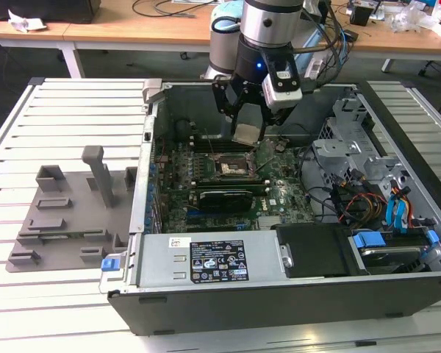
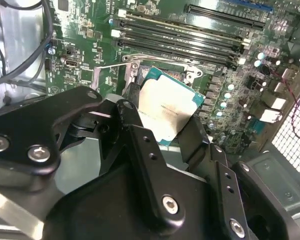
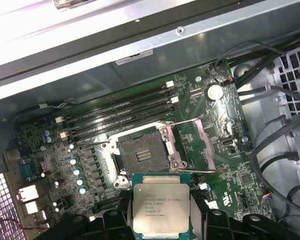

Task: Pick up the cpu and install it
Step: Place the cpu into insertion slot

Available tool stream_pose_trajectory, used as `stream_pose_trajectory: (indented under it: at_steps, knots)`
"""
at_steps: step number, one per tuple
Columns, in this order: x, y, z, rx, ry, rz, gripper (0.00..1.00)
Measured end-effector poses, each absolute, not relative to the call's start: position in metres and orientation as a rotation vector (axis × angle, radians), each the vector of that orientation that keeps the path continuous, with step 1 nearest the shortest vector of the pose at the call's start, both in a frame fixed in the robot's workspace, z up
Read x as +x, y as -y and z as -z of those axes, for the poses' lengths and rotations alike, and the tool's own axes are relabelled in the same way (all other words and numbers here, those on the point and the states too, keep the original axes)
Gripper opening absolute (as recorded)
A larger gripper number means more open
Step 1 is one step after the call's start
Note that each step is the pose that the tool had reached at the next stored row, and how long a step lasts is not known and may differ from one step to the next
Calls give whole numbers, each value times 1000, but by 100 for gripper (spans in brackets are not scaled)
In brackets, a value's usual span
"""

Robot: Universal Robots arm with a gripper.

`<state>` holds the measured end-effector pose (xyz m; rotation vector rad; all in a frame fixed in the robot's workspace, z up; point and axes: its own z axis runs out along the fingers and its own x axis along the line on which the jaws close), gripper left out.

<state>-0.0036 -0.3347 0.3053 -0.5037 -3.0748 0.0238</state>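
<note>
The claw [image 3: 162, 215] is clamped on two opposite edges of the cpu [image 3: 161, 200], a light, stiff, likely fragile chip best held by its rim, poised just above the open socket [image 3: 142, 157] on the green board [image 3: 230, 175] inside the computer case [image 1: 294, 298].

Arm [image 1: 268, 26] stands near vertical, wrist [image 1: 259, 62] pointing straight down. Gripper [image 1: 248, 131] hangs below it, black linkages splayed out to either side. Fingers [image 2: 131, 116] clamped on opposite edges of the cpu [image 3: 161, 210], which sits slightly tilted between them, metal top showing in both wrist views.
</note>
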Motion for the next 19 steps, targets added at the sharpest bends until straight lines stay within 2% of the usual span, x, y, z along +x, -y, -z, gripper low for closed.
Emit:
stream_pose_trajectory:
  at_steps: [19]
  knots:
    - [-4, 335, -305, -844, 2998, -22, 55]
